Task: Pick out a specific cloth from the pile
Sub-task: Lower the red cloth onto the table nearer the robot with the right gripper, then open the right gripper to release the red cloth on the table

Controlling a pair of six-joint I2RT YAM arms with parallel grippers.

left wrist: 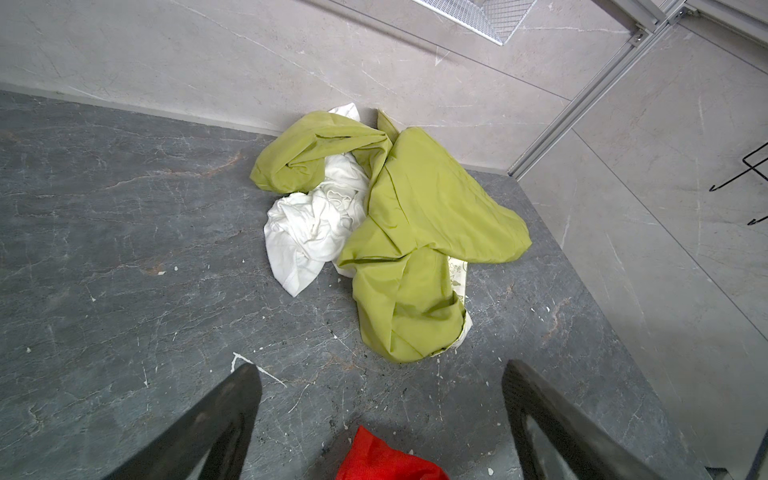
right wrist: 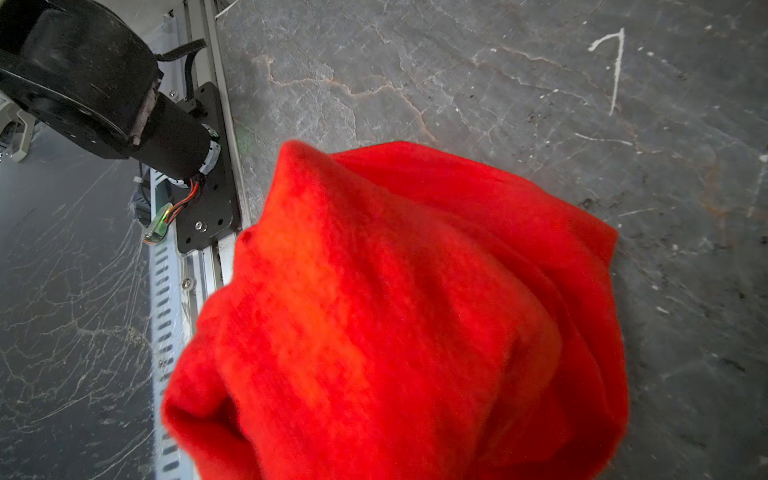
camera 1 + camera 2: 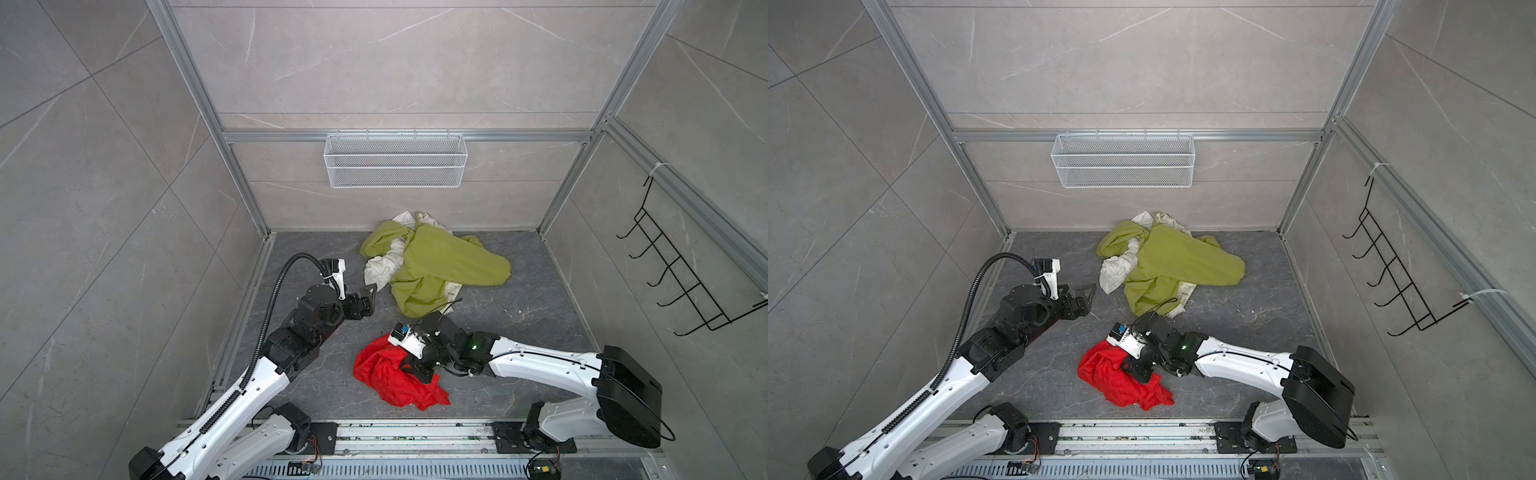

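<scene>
Judging from its thin, crumpled folds, the bright red plain fabric cloth [image 3: 386,376] looked light, limp and a little slippery. It would likely sag and trail from any single pinch. A gathered ridge near its middle seemed a safer hold than a loose edge, which could slide out.

The red cloth lay on the dark grey marbled floor [image 3: 316,374] near the front rail. It was well apart from the pile [image 3: 440,266] of a large olive-green cloth, a white cloth [image 3: 382,266] and a printed cream cloth [image 3: 454,289] by the back wall.

The right arm reached in low from its side, forearm close to level and wrist tipped down toward the middle. The right gripper [image 3: 415,371] was clamped on a bunched part of the red cloth, and in the right wrist view the fabric [image 2: 395,311] rose in a peak toward the camera (the fingers themselves were hidden there). The rest of the cloth spread over the floor.

The left arm stood bent at the elbow, with the left gripper [image 1: 380,368] above bare floor and aimed at the pile. Its fingers were spread wide and held nothing.
</scene>
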